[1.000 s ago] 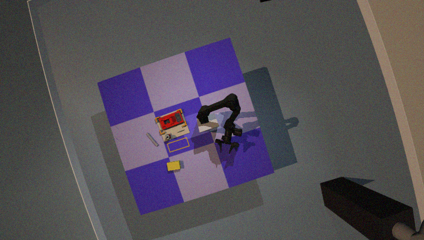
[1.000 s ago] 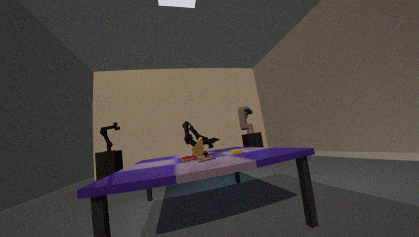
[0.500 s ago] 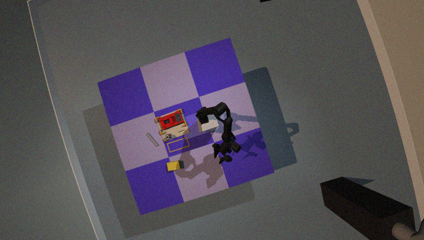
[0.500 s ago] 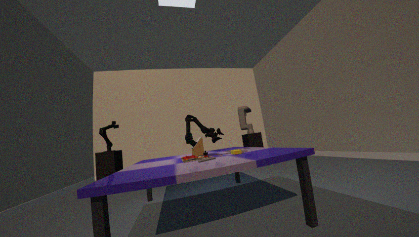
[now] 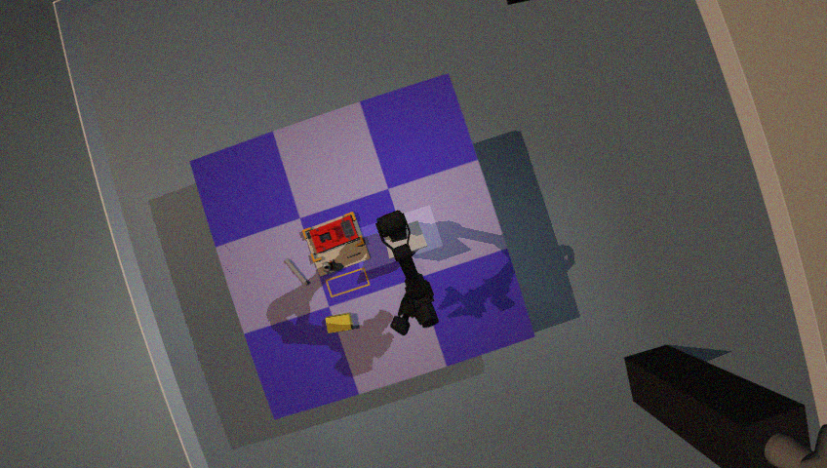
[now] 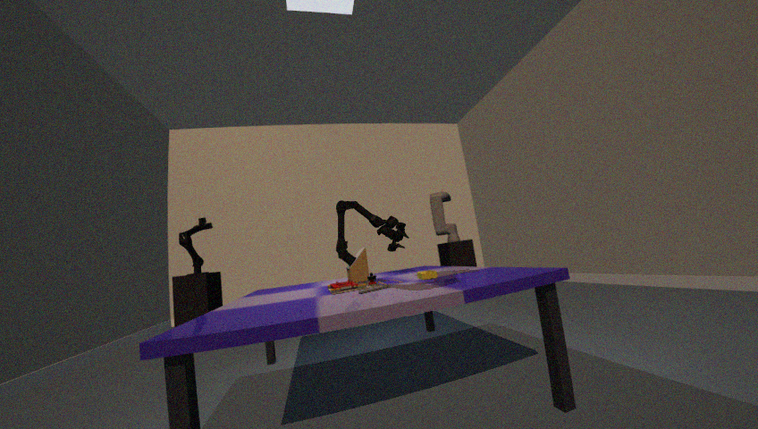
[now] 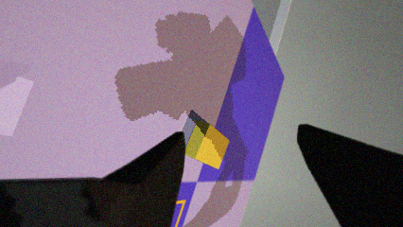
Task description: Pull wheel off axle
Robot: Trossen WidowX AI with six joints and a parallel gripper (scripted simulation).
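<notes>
Gripper point(image 5: 406, 320) hangs above the checkered table point(image 5: 417, 127), fingers spread partway with nothing between them. Landmark: the orange-outlined marked area point(image 5: 346, 283). The wheel point(image 5: 332, 266) sits just beyond that outline's far-left corner, on its axle on the tan board point(image 5: 348, 254) (small and dark, hard to resolve). A red plate point(image 5: 331, 233) lies on the board farther from the outline. A yellow block point(image 5: 338, 323) lies near the outline on the opposite side, and the gripper is to the right of the block. A grey rod point(image 5: 296, 271) lies left of the outline.
</notes>
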